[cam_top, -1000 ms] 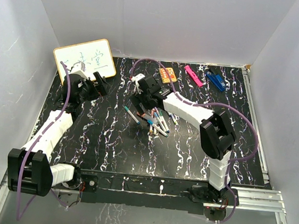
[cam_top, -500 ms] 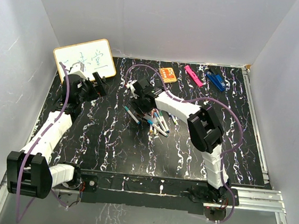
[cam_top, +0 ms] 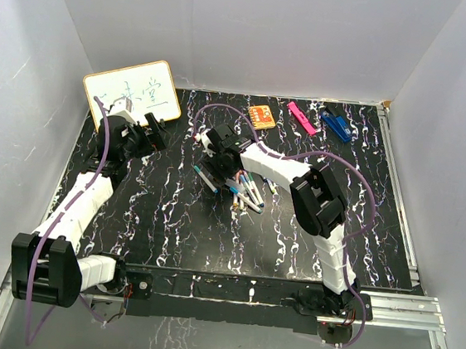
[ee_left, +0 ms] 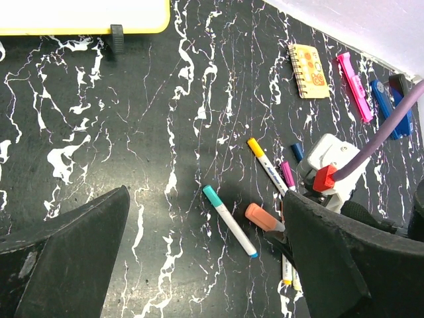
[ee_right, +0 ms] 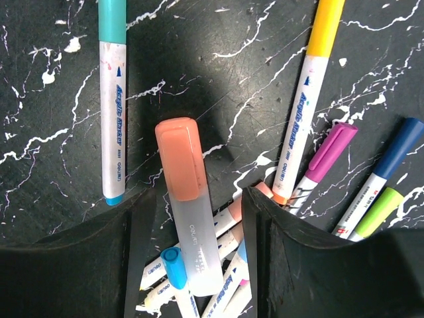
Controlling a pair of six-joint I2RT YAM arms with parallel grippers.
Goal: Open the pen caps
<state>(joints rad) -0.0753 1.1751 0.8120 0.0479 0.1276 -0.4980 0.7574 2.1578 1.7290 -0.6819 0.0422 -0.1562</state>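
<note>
Currently we are finding the right pincer (ee_right: pixel 199 199) straddling the orange-capped pen (ee_right: pixel 189 218) on the desk (ee_right: pixel 218 66), jaws released, not gripping yet, prob. lining up its barrel; left pincer (ee_left: pixel 205 193) is hanging wide, empty.

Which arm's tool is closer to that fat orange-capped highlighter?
Right. The right tool straddles the orange-capped highlighter, with one finger on each side of it. The left tool hangs open well off to the highlighter's left, near the whiteboard.
</note>
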